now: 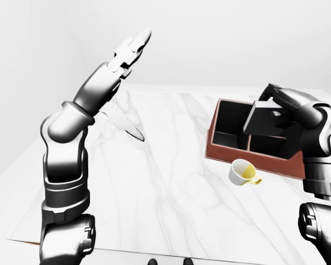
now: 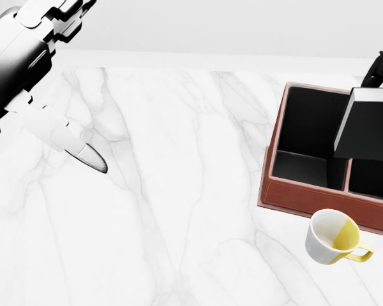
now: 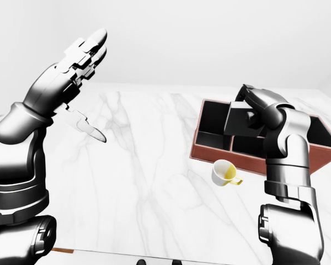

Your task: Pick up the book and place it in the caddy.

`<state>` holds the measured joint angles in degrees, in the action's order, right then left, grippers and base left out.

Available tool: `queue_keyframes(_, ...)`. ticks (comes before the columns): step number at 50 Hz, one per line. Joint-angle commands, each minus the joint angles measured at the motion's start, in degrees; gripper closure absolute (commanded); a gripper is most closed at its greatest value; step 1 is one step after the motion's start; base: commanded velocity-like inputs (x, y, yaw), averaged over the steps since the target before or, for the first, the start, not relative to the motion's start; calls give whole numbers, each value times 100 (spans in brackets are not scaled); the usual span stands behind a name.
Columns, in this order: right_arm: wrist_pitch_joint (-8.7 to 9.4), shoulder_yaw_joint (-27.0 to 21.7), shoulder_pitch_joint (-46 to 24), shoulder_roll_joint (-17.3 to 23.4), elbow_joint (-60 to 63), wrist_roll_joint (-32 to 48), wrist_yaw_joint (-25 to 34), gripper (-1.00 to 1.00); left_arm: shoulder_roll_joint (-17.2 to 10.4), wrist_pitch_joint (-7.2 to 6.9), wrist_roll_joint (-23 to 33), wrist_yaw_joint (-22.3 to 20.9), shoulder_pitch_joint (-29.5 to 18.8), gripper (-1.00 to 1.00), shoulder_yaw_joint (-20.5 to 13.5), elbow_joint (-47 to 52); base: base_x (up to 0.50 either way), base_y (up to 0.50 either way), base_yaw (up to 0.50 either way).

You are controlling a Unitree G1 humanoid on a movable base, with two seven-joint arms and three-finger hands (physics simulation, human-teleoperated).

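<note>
Marble table (image 2: 179, 210), white with grey veins, fills most of the head view. At its right side sits the caddy (image 2: 293, 199), a brown-walled tray with dark compartments split by dividers. Over it the right hand (image 1: 278, 107) holds the book (image 2: 368, 124), a dark slab with a pale upper edge, tilted so that its lower end points down towards the dividers. In the left-eye view the fingers (image 1: 271, 91) curl over the book's upper end and grip it from above and from the right, so the book hangs under and to the left of the hand. Whether its lower corner touches a divider or stands just clear of it cannot be made out from any view.

Just beside the caddy's near wall, towards the bottom of the head view, a white cup (image 2: 332, 237) with a yellow inside and a yellow handle lies tipped on its side on the marble, its mouth turned up and to the right. It is near the wall but apart from it.

The left hand (image 3: 84, 52) is raised high over the table's left part, well apart from the caddy. Its fingers are stretched out straight and close on nothing; one pointed fingertip (image 2: 89, 157) shows in the head view above the bare marble.
</note>
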<state>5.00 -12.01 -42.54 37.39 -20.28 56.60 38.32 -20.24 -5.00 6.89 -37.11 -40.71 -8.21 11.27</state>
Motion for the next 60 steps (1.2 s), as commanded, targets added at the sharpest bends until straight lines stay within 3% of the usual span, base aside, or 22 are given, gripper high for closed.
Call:
queue_keyframes(1, 0, -118, -35, 219, -364, -16, -458, 100, 18, 0, -11, 11, 26, -100, -5, -32, 0, 0, 0)
queue_keyframes(22, -10, 45, -110, 463, -1604, -30, -1912, 100, 50, 0, 5, 69, 55, -100, 16, -180, 0, 0, 0)
queue_keyframes(32, -344, 115, -236, 536, -2039, 90, -2144, 100, 67, 0, 43, 71, 48, -100, 33, -221, 0, 0, 0)
queue_keyframes(38, -746, 251, -266, 582, -2405, 311, -2564, 100, 77, 0, 59, 77, 68, -100, 34, -242, 0, 0, 0)
queue_keyframes(40, -979, 323, -310, 605, -2587, 423, -2788, 100, 78, 0, 64, 76, 66, -100, 31, -227, 0, 0, 0)
queue_keyframes(60, -1000, 560, -688, 628, -3968, 642, -3757, 100, 81, 0, 103, 84, 140, -100, 29, -146, 0, 0, 0)
